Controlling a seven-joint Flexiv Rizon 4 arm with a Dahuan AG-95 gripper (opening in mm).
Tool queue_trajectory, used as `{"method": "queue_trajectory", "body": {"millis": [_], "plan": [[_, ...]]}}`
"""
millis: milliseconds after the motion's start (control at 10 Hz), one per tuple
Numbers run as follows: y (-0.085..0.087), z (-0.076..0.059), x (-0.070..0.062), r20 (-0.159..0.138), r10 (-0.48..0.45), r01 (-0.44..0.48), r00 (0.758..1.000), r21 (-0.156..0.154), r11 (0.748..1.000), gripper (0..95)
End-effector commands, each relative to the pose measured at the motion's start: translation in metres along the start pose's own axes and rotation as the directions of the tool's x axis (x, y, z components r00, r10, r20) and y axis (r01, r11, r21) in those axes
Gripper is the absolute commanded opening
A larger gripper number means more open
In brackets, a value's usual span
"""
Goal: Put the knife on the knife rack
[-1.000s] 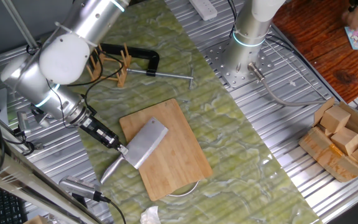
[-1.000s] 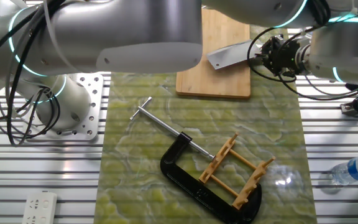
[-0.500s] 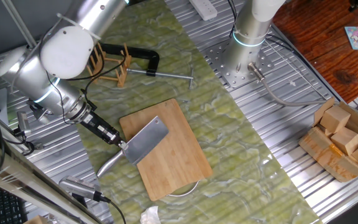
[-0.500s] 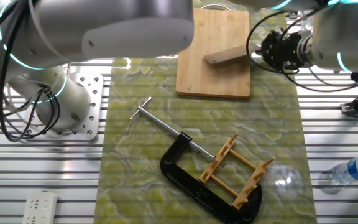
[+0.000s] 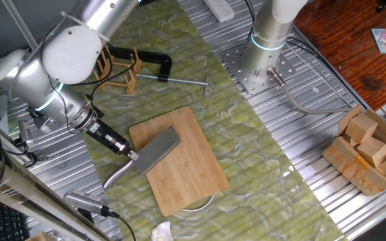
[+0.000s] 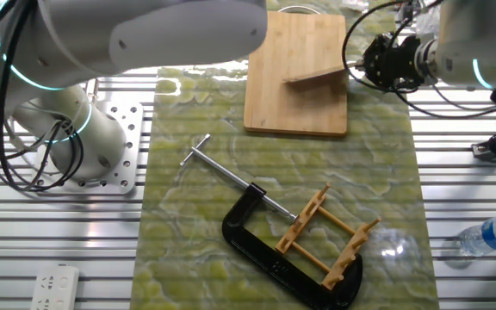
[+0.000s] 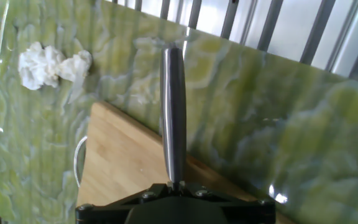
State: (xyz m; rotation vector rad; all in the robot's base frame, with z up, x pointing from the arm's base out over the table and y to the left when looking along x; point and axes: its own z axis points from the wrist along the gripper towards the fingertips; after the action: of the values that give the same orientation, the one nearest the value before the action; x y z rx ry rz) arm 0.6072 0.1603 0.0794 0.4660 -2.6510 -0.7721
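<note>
A green marbled mat (image 5: 246,134) is lying across a ribbed aluminium table (image 5: 327,214). Beyond its edge, a reddish wooden floor (image 5: 340,40) is showing, with a cardboard box of wooden blocks sitting nearby. Light is glaring off the mat; what may be a power strip (image 6: 54,288) is resting at one corner.

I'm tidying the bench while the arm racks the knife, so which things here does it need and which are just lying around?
Needed:
knife, held in the gripper
knife rack
black C-clamp, holding the rack steady

Lying about:
cutting board
crumpled tissue
water bottle
wooden blocks
</note>
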Motion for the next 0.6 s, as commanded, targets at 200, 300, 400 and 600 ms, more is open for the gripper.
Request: {"method": "queue_trajectory", "body": {"millis": [200,300,400,600], "plan": [[0.005,-0.003,0.006,0.002,0.009,-0.01,1.0,0.067,0.998,0.0],[0.006,-0.004,0.008,0.011,0.019,-0.019,1.0,0.08,0.997,0.0],[0.007,-0.004,0.011,0.021,0.028,-0.03,0.999,0.1,0.995,0.0],[0.01,-0.003,0.016,0.041,0.038,-0.044,0.998,0.16,0.986,0.0]]}}
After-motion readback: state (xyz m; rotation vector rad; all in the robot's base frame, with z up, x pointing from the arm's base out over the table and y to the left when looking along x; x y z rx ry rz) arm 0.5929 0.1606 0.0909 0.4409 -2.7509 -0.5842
